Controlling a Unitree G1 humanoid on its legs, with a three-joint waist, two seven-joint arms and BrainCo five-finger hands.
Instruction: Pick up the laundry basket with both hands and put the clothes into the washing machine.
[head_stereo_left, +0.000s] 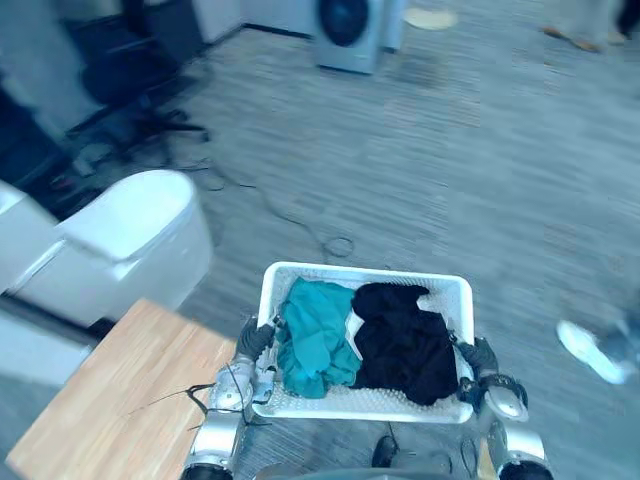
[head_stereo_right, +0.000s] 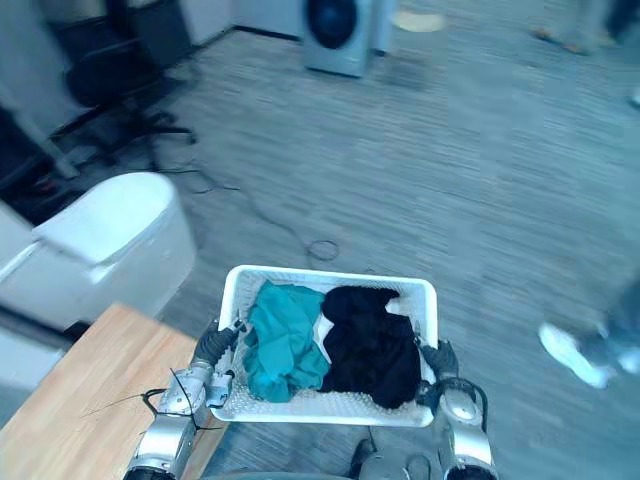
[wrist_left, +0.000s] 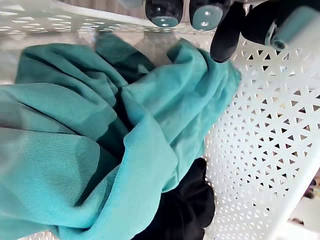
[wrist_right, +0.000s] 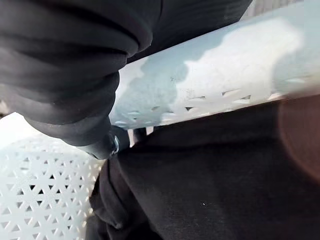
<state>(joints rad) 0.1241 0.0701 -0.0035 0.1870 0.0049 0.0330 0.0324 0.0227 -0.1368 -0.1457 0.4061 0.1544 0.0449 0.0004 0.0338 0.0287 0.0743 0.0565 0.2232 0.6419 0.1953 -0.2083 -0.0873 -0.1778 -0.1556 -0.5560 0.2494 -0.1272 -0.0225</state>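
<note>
Grey carpet, laundry basket held crosswise, left hand, right hand, fingers gripping rims

A crumpled teal knit garment lies inside the white perforated plastic laundry basket, beside a black cloth garment. The left hand curls its dark fingertips over the basket wall, its thumb just beside the teal fabric.
</note>
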